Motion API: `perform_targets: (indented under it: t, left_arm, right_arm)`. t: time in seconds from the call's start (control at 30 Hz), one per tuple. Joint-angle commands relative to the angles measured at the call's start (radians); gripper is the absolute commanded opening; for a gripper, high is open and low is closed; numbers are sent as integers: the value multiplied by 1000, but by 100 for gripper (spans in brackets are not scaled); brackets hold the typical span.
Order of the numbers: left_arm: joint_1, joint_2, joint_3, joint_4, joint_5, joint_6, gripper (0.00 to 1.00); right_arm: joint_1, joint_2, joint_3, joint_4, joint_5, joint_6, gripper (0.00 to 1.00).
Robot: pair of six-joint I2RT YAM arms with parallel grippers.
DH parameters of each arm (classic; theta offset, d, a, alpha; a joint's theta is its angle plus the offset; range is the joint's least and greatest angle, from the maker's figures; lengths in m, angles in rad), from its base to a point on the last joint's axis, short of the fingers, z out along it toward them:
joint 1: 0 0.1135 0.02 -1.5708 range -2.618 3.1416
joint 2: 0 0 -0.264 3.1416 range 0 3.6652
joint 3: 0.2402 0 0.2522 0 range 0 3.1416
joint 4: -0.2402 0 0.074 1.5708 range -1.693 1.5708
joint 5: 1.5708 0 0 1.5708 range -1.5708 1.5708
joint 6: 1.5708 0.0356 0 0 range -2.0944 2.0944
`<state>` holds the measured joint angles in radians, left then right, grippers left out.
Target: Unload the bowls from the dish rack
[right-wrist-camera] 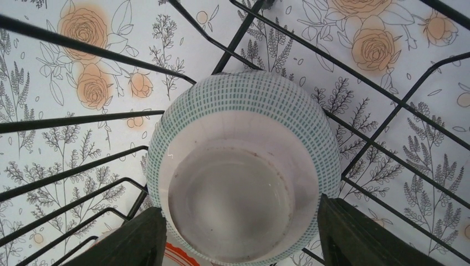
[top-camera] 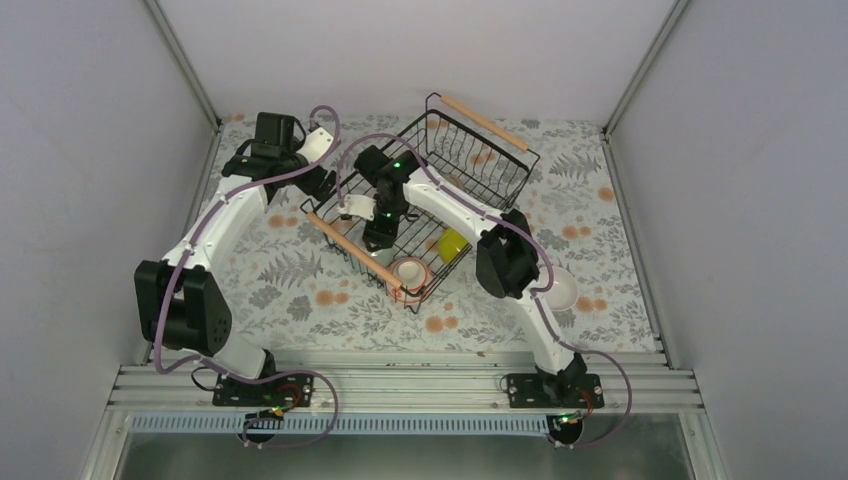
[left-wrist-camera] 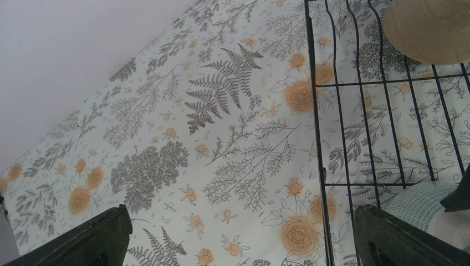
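The right hand [right-wrist-camera: 241,209] hangs inside the dish rack [top-camera: 500,165], its dark fingers [right-wrist-camera: 360,238] part-way apart on either side of the pale mint bowl [right-wrist-camera: 244,166]. The bowl lies upside down directly beneath the hand, on the rack's wire floor. Whether the pads touch the bowl cannot be told. The step looks like taking this bowl out. The smooth, glazed dome offers little purchase, so the hand should probably spread past the widest curve, sink lower and close evenly across the middle. It should then lift straight up, clear of the thin black wires and the pale wooden handle. Rows of small teal dashes ring the bowl's outside, and its raised foot ring faces the hand. A red-orange patterned rim [right-wrist-camera: 177,257] peeks out beside the hand's left finger, and it could be knocked. The left hand [left-wrist-camera: 244,238] is spread wide over the floral-printed bench [left-wrist-camera: 166,138], holding nothing. Past its right finger stands the rack wall, and a matte tan bowl [left-wrist-camera: 429,27] lies inside, ahead of that finger.
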<state>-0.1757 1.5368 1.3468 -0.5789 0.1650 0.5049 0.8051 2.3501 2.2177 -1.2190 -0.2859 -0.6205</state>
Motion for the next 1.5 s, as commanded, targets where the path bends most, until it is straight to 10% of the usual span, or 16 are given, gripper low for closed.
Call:
perform_targets:
  t: [0.0, 0.47, 0.9, 1.47]
  left_arm:
    - [3, 19, 35, -6, 9, 1, 100]
    - [4, 19, 15, -1, 16, 6, 100]
    - [4, 20, 27, -2, 36, -3, 100]
    - [2, 46, 155, -31, 15, 16, 100]
  right_arm:
    - [17, 13, 28, 22, -24, -1, 70]
    - [37, 38, 21, 39, 30, 13, 68]
    - [36, 4, -54, 61, 165, 40, 30]
    - [17, -98, -82, 125, 247, 83, 15]
